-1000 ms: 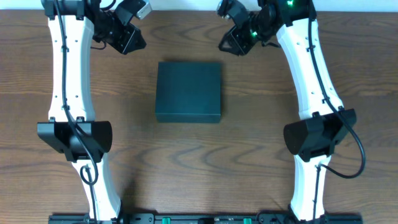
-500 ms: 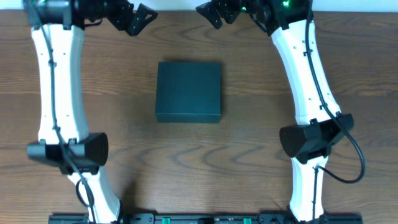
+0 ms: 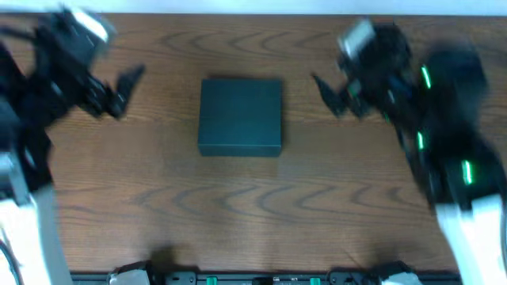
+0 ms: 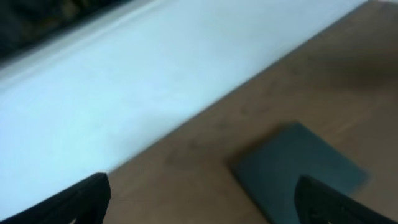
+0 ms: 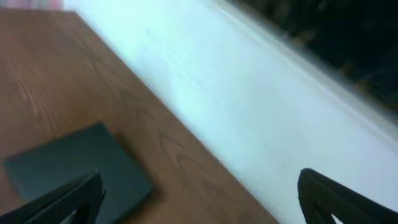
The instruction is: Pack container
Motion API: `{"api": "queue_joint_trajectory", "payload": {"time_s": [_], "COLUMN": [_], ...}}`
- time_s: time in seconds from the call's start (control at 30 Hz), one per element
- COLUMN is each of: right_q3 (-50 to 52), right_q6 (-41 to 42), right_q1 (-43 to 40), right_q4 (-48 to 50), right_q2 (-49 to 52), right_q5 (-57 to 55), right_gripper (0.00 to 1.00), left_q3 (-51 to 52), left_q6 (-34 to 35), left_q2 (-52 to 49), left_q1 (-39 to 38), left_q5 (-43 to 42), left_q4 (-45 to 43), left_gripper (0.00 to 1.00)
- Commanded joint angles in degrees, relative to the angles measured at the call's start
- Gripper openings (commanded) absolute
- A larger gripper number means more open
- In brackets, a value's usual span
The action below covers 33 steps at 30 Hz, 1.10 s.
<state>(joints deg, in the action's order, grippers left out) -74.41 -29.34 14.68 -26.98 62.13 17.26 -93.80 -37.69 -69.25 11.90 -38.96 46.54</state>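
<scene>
Two tools flank the container [image 3: 240,116], and we hold nothing in either. The container, a dark teal box with its flap lid down, lies flat on the desk [image 3: 238,206], and we take it as our landmark. Our left tool [image 3: 127,83] hangs to one side of the container, well apart from it, its fingers spread; our right tool [image 3: 329,93] hangs on the opposite side, also apart from it, fingers likewise spread. Both arms are smeared by motion blur in the overhead view, so we can only say the fingers look open, a reading the wrist views support: each shows two dark fingertips wide at the frame edges with the container between them in the distance. We see no snack or other item beside the container. We judge that the arms stand off symmetrically so that the lid stays unobstructed; with the lid shut, the packing looks either finished or not yet begun.
</scene>
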Motion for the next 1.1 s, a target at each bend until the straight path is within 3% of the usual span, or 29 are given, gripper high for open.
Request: {"api": "queue_joint_trajectory", "payload": {"time_s": [0.0,0.23,0.83,1.0,1.07], "right_q3": [12.72,26.47,31.89,31.89,31.89], "right_q6": [-1.84,12.79,13.05,13.05,13.05], "right_q1": [-0.13,-0.13,-0.13,-0.13,-0.13], "right_q4": [-1.07,-3.67,-13.16,-13.14,-13.14], "right_q2": [-10.23,-20.65,-14.95,-12.92,-12.2], "right_q5": [-3.96,-3.91,-3.93,-3.93,-3.93], "right_gripper": [0.99,0.99,0.99,0.99,0.99], "left_q3": [14.56,27.15,28.5,28.52,28.52], "left_q6": [0.0,2.14,2.12,2.12,0.5], "left_q2": [6.45,10.14,9.35,11.8,11.74], "left_q1": [-2.91,-5.97,-6.64,-7.76,-7.76], "left_q5": [0.59,0.57,0.66,2.14,7.34], "left_q4": [-5.42,-3.32,-0.96,-0.31,-0.28], "left_gripper": [0.95,0.95,0.95,0.95,0.95]}}
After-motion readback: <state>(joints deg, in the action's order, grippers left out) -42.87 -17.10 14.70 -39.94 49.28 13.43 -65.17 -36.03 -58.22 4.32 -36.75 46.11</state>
